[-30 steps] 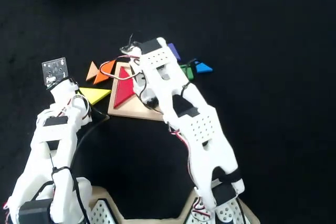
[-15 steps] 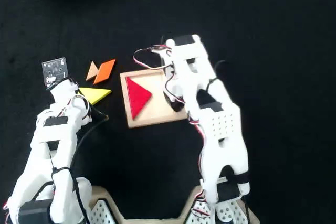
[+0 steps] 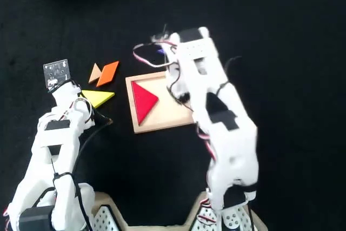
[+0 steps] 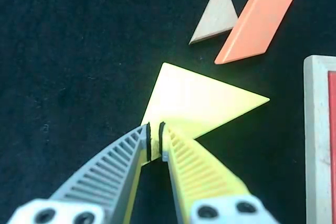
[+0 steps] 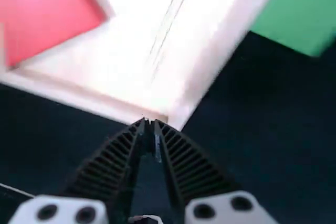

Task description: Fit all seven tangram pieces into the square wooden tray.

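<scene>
Red triangle [image 3: 141,100] sits in the wooden tray [image 3: 165,113]; yellow triangle [image 3: 98,98], orange parallelogram [image 3: 108,73], tan triangle [image 3: 95,73] lie outside.

Three cameras: one overhead, one on each of my wrists
The high view looks down on the table [image 3: 281,52], both my arms rising from its lower edge. The left wrist camera sights along my left tool [image 4: 155,128], close over the yellow triangle [image 4: 199,100]; the right sights along my right tool [image 5: 148,124], near a corner of the wooden tray [image 5: 157,61]. All three show the wooden tray with its red triangle [image 3: 141,100]
</scene>
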